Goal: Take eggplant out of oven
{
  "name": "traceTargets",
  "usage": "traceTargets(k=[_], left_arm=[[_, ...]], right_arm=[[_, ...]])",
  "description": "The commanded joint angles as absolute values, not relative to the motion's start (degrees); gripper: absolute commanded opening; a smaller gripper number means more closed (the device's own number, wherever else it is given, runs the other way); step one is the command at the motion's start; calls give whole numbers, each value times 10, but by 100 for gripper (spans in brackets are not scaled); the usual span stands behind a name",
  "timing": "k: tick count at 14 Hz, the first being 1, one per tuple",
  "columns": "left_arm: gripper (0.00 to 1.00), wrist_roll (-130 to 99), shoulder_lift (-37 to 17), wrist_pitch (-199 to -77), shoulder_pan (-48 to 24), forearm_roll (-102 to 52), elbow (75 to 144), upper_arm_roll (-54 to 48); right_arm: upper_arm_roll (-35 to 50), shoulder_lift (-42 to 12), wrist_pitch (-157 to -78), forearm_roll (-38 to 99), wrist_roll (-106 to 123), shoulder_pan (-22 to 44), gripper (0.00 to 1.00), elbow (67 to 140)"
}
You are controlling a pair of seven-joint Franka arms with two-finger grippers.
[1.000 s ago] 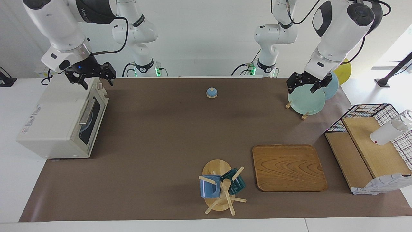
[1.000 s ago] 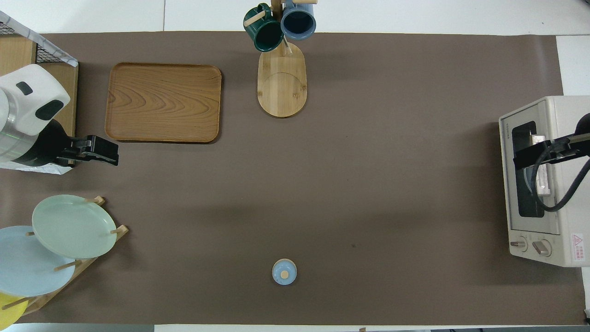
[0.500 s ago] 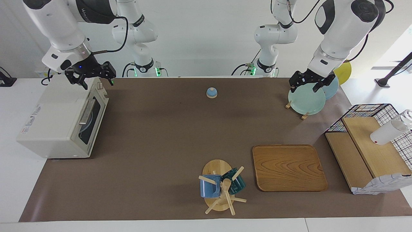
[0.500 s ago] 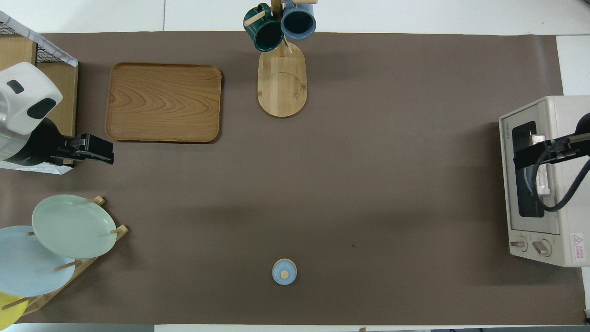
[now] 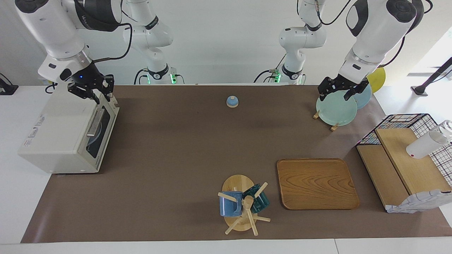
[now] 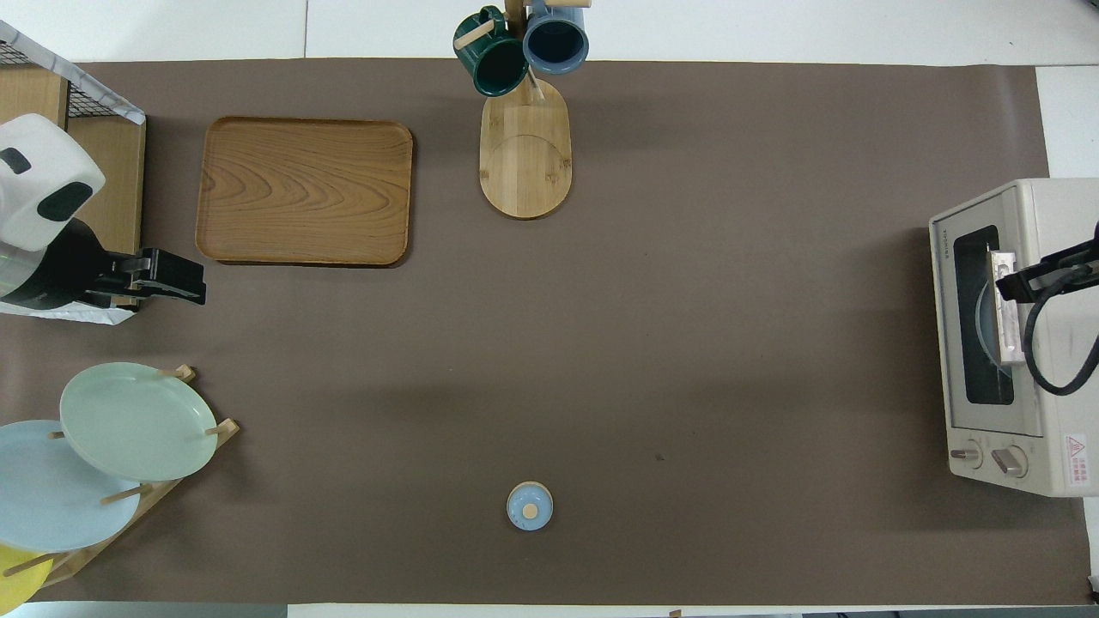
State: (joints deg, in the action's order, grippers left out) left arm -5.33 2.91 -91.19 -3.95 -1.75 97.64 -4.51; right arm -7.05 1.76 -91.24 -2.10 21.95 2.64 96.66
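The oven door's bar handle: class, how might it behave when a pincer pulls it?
The handle looks like rigid metal, so probably stiff, perhaps slippery. The oven is boxy and broad-based, unlikely to tip, though it might slide on the mat.

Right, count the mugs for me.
2, both hanging on the wooden mug tree at the table edge farthest from the robots: a dark green mug and a blue mug beside it. None seem hidden.
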Motion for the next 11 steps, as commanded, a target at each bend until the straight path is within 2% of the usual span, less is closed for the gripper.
traceTargets(k=[1, 3, 11], left_arm=[[100, -52, 38, -942, -31, -11, 990, -50], [100, -53, 44, -974, -31, -11, 1009, -51], [100, -49, 36, -1108, -40, -13, 1122, -52]], right_arm=[[-75, 33, -967, -54, 185, 19, 0, 1042], [-73, 29, -1032, -89, 131, 4, 0, 1098], [-73, 22, -1071, -126, 145, -6, 0, 1142]])
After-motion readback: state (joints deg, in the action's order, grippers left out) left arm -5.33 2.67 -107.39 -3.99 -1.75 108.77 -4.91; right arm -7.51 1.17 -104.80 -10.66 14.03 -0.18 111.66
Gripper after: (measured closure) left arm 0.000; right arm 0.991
